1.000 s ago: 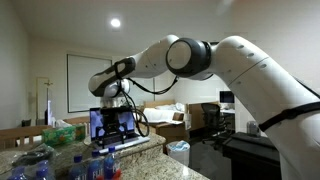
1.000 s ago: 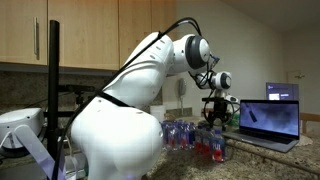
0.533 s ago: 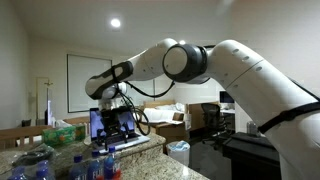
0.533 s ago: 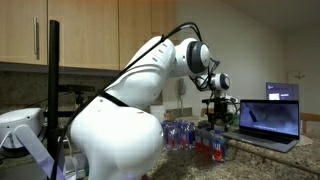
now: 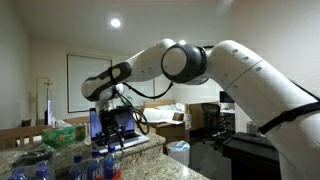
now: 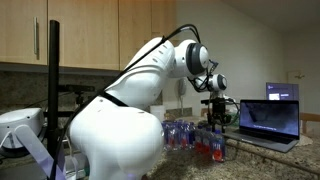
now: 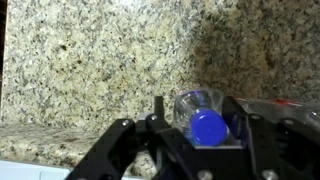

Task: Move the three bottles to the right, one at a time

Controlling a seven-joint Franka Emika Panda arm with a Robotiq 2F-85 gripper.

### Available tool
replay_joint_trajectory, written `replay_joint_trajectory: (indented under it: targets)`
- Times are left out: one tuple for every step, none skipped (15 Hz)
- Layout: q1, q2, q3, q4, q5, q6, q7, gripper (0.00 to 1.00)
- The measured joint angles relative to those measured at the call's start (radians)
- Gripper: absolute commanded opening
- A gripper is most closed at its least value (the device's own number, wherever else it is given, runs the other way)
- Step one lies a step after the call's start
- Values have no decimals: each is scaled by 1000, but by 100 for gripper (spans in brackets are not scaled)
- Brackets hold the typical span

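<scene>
Small clear bottles with blue caps and red-and-blue bands stand grouped on the granite counter in both exterior views (image 5: 100, 165) (image 6: 215, 147). My gripper (image 5: 110, 140) (image 6: 213, 118) hangs slightly tilted over this group, in front of the laptop. In the wrist view one bottle (image 7: 200, 108) stands upright between the two fingers of the gripper (image 7: 198, 122), seen from above with its blue cap (image 7: 208, 128) in the middle. The right finger lies against the bottle's side. A narrow gap still shows at the left finger (image 7: 160, 108), so the jaws stand open around it.
An open laptop (image 6: 270, 120) (image 5: 118, 124) stands just behind the bottles. A clear bluish plastic bundle (image 6: 180, 133) (image 5: 30, 165) lies beside them, and a green tissue box (image 5: 62, 132) sits further back. Speckled granite counter (image 7: 90, 60) spreads to the left in the wrist view.
The gripper has shifted slightly sideways and sunk a little over the bottles. The bottles on the counter stand where they stood.
</scene>
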State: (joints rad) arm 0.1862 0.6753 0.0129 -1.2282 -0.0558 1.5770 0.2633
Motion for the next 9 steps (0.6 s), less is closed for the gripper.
replay_joint_trajectory:
  targets:
    - [2, 0, 1, 0, -1, 2, -8, 26]
    - [3, 0, 1, 0, -2, 3, -16, 20]
    - [3, 0, 2, 0, -3, 5, -23, 13]
    - [3, 0, 4, 0, -4, 7, -28, 9]
    - [4, 0, 5, 1, -5, 9, -34, 12]
    - [4, 0, 6, 1, -6, 10, -40, 13]
    - [4, 0, 7, 2, -7, 10, -44, 13]
    - [5, 0, 8, 2, -8, 10, -47, 13]
    - [7, 0, 9, 2, -10, 11, -51, 12]
